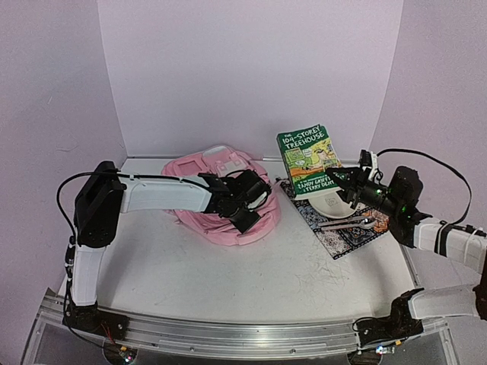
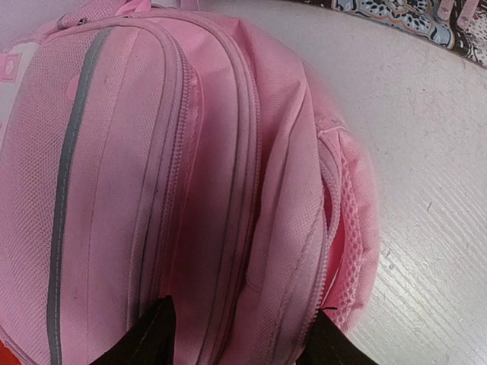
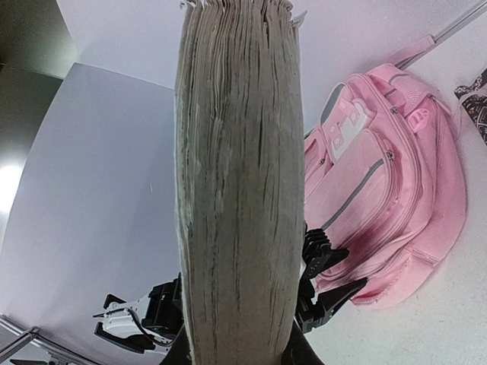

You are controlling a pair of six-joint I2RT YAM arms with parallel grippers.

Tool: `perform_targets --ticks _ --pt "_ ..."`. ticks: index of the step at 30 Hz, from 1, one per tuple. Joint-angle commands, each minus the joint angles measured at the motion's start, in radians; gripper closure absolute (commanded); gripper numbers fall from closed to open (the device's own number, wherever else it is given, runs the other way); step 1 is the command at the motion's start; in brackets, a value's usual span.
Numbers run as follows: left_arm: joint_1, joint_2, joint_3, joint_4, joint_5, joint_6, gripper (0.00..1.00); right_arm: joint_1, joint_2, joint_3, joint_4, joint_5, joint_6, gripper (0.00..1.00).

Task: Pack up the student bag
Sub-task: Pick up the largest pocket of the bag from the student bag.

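Note:
The student bag [image 1: 217,190], a soft pink backpack, lies on the table left of centre. My left gripper [image 1: 249,207] rests on its near right end. In the left wrist view the bag [image 2: 190,152] fills the frame, and the left gripper [image 2: 242,319] stands open with its jaws astride a ridge of fabric beside a zip. My right gripper [image 1: 335,176] is shut on a green paperback book [image 1: 308,160] and holds it upright above the mat. The right wrist view shows the book's page edge [image 3: 240,190] between the jaws of that gripper [image 3: 236,357], with the bag [image 3: 396,190] behind.
A patterned mat [image 1: 358,236] lies at the right with a white bowl [image 1: 331,201] and a metal utensil [image 1: 346,222] on it. White walls close in the back and both sides. The arms' mounting rail [image 1: 228,334] runs along the near edge.

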Motion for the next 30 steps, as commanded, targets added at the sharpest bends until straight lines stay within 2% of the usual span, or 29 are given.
perform_targets --ticks 1,6,10,16,21,26,30 --pt "0.003 -0.057 0.057 -0.025 -0.050 -0.028 0.46 -0.004 -0.036 0.023 0.133 -0.034 -0.025 1.00" --pt "0.004 -0.048 0.072 -0.035 -0.052 -0.031 0.47 -0.004 -0.036 0.021 0.133 -0.039 -0.025 1.00" --pt "0.004 -0.024 0.070 -0.038 -0.077 -0.015 0.52 -0.005 -0.042 0.011 0.133 -0.035 -0.024 1.00" --pt "0.003 0.039 0.094 -0.051 -0.048 -0.002 0.78 -0.005 -0.047 0.000 0.132 -0.033 -0.024 1.00" --pt "0.003 -0.019 0.086 -0.056 -0.024 -0.011 0.99 -0.004 -0.065 -0.005 0.111 -0.032 -0.030 1.00" --pt "0.004 -0.105 0.116 -0.071 -0.114 -0.003 1.00 -0.004 -0.104 -0.015 0.028 -0.025 -0.050 1.00" --pt "0.004 -0.146 0.174 -0.078 -0.190 0.021 1.00 -0.004 -0.149 -0.020 -0.104 -0.021 -0.080 1.00"
